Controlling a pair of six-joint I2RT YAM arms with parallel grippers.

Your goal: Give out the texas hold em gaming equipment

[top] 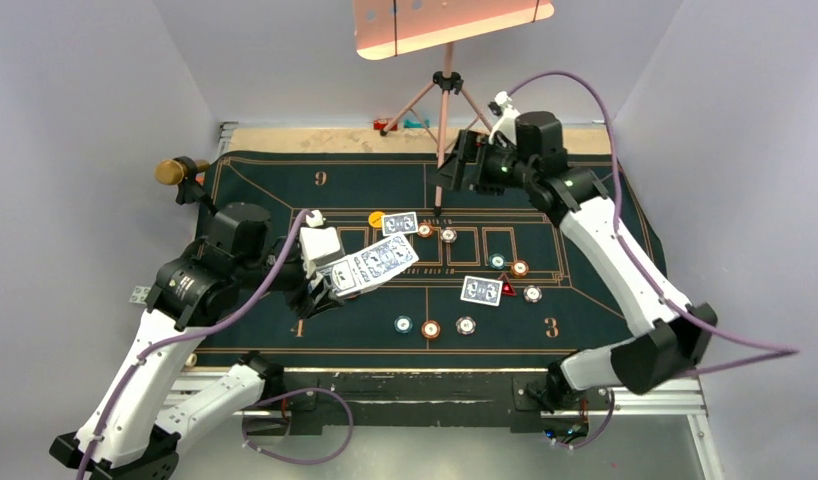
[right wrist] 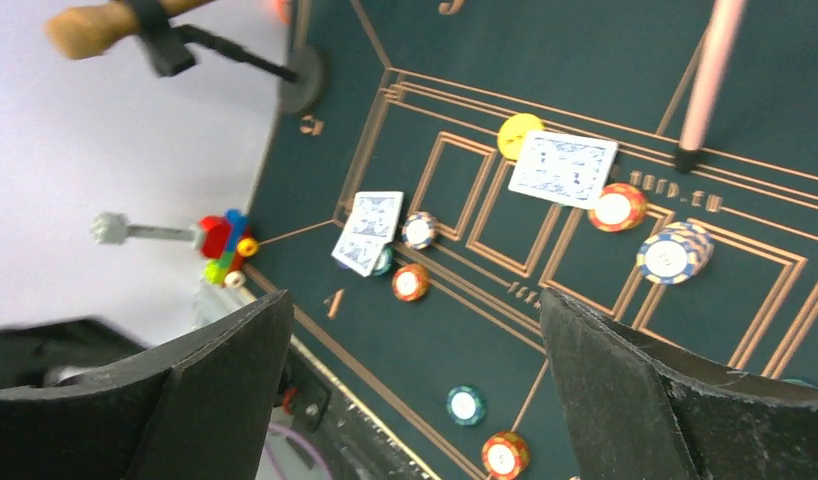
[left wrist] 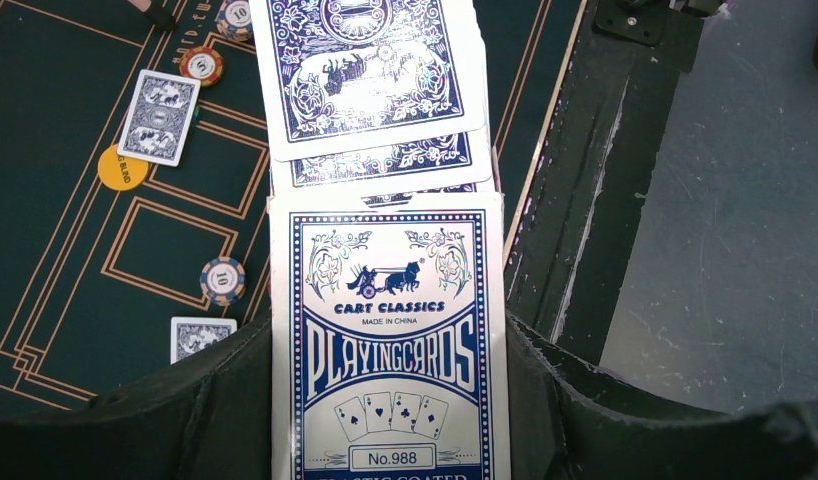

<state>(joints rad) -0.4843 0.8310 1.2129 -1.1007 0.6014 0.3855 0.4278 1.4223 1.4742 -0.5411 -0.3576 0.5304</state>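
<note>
My left gripper is shut on a blue and white playing-card box. Blue-backed cards stick out of the box's far end in a short fan above the green mat. Three single cards lie face down on the mat. A yellow disc sits by the first card and a red triangular marker by the second. Chips lie in small groups. My right gripper hovers open and empty over the far middle of the mat.
A pink tripod stand has one leg planted on the mat near my right gripper. A wooden-handled tool on a black stand sits at the mat's far left corner. A small coloured toy lies off the mat's left edge. The black table frame borders the near edge.
</note>
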